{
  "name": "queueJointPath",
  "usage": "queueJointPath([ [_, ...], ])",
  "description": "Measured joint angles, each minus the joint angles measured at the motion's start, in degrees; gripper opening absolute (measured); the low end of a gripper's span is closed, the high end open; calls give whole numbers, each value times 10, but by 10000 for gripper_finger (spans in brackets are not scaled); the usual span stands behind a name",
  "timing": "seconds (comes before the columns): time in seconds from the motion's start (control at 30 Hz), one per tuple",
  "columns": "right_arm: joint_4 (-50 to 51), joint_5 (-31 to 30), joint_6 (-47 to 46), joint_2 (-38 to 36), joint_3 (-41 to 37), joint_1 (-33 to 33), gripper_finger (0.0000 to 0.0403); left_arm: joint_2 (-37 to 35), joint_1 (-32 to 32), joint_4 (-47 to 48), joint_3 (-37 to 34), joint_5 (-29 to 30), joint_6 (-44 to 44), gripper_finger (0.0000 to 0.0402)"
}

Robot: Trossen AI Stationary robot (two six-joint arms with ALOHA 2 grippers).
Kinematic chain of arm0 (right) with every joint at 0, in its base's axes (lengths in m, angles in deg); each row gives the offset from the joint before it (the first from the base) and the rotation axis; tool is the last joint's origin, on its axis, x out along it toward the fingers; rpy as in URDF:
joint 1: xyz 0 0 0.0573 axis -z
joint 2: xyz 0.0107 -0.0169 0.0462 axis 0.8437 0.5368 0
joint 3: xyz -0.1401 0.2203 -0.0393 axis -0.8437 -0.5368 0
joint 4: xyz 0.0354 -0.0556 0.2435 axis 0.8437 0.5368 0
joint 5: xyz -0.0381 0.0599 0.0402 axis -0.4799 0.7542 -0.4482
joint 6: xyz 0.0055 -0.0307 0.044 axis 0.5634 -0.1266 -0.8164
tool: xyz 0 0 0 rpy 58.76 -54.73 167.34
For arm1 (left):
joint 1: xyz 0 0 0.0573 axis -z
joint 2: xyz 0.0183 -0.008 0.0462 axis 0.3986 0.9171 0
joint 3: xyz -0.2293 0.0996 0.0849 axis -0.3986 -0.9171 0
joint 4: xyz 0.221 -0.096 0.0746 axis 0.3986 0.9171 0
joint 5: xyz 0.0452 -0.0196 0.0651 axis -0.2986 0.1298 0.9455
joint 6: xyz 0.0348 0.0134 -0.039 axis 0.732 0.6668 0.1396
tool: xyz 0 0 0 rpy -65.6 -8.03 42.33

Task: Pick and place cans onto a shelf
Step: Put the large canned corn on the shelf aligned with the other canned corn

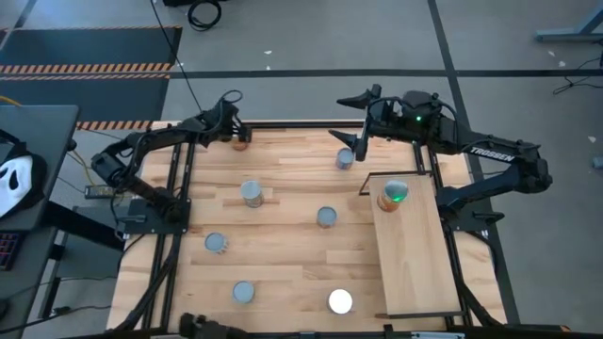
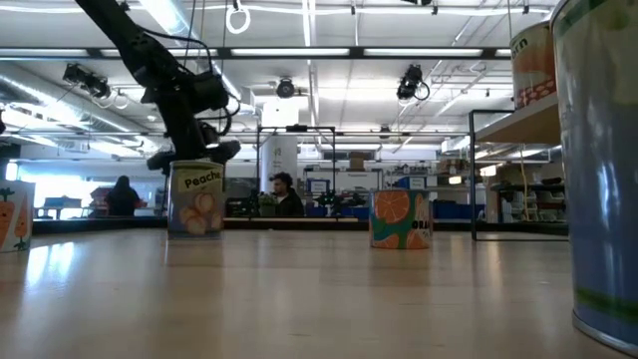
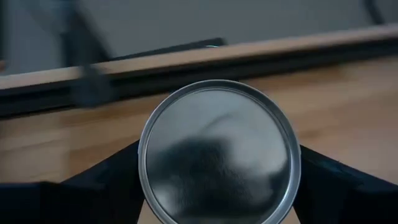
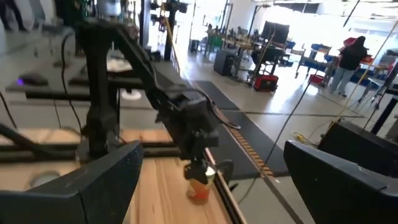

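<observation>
The left gripper holds the far-corner can, fingers closed on either side of it, a rigid, slick tin best squeezed across its sides.

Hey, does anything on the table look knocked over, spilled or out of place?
Nothing stands out. The cans in view stand upright on the tabletop, one can already on the shelf, and the left hand is around another can at the far edge.

Can top shiny smooth metal; tabletop pale slatted wood; shelf smooth wood.
</observation>
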Motion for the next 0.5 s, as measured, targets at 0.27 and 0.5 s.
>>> queueJointPath([
  [0.27, 20, 55, 2, 21, -3, 28, 398, -4, 150, -36, 21, -70, 41, 312],
  [0.5, 24, 113, 12, 93, -2, 29, 398, -4, 279, -46, 53, -78, 144, 318],
])
